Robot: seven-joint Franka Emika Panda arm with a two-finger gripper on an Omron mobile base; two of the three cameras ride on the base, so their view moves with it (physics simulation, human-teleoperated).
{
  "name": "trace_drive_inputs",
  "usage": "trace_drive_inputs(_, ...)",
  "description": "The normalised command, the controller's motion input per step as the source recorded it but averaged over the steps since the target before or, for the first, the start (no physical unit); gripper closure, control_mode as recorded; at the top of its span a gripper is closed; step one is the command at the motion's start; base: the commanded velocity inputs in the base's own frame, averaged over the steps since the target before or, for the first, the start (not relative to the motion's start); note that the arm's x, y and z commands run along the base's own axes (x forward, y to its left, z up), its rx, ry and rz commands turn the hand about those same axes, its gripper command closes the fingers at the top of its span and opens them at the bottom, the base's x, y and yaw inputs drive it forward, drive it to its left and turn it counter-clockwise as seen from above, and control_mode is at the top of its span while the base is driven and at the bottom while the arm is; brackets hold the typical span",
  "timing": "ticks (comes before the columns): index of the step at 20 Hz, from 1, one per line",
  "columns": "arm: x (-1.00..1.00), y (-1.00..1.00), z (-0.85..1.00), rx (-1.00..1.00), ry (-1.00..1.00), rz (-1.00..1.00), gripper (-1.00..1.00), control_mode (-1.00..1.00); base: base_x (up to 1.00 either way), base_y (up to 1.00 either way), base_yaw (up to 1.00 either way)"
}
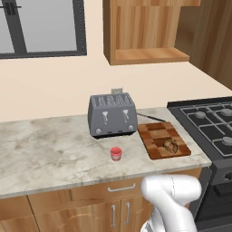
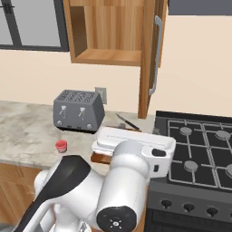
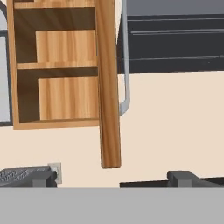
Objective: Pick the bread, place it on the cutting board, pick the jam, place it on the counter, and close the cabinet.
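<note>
The bread lies on the cutting board, and the jam stands on the counter in front of the toaster. The cabinet hangs open, its door edge-on toward the hand camera. The gripper's fingertips stand wide apart, holding nothing.

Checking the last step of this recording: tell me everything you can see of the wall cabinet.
The cabinet is medium-brown wood, hung on the cream wall above the counter and toaster. It stands open: its door is swung out edge-on, with a long vertical metal bar handle. The hand view shows bare shelves inside. Nothing touches it.
</note>
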Motion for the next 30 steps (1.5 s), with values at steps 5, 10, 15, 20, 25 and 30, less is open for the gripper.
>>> trace_drive_inputs(5,0.00,-0.22,0.01,0.00,0.00,0.00,-1.00,-1.00,0.00,0.00,0.00)
trace_drive_inputs(10,0.02,-0.19,0.07,0.01,0.00,0.04,-1.00,-1.00,0.00,0.00,0.00)
trace_drive_inputs(15,0.07,-0.26,0.04,0.01,0.00,0.10,-1.00,-1.00,0.00,0.00,0.00)
trace_drive_inputs(20,0.13,-0.27,0.00,0.01,0.00,0.10,-1.00,-1.00,0.00,0.00,0.00)
trace_drive_inputs(25,0.18,-0.21,0.00,0.00,-0.01,0.10,-1.00,-1.00,0.00,0.00,0.00)
trace_drive_inputs(30,0.24,-0.15,0.00,0.00,-0.05,0.08,-1.00,-1.00,0.00,0.00,0.00)
